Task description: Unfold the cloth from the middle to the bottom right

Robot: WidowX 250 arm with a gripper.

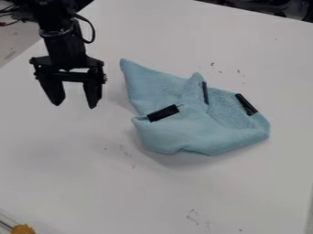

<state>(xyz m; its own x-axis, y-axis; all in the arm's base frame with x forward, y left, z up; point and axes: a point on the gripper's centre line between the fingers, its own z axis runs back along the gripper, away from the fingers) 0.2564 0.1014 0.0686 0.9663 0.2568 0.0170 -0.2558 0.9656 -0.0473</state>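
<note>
Hanging at the upper left of the camera view, the claw (74, 105) stands wide, its two tips well apart and nothing between them. It points down beside the light blue cloth (189, 130), near it but not touching. The cloth lies around the middle of the white worktop (92, 183), bunched and partly folded: one corner runs out to a point toward the upper left, a small peak stands up along the far edge, and a thick, rounded fold runs along the near side to the right-hand end. Three strips of dark tape show on it, one (163, 113) near the left of the fold, one (205, 93) by the peak and one (246, 104) toward the right end. At the lower left corner sits a small orange-yellow thing (23, 229), too cut off to name. As for progress, the far left corner looks fairly well spread, but the near and right-hand part seems turned in over itself, so I would judge the asked-for unfolding not yet done. What is left, most likely, is to grip the layer near the middle, draw it toward the bottom right and lay it down flat.
</note>
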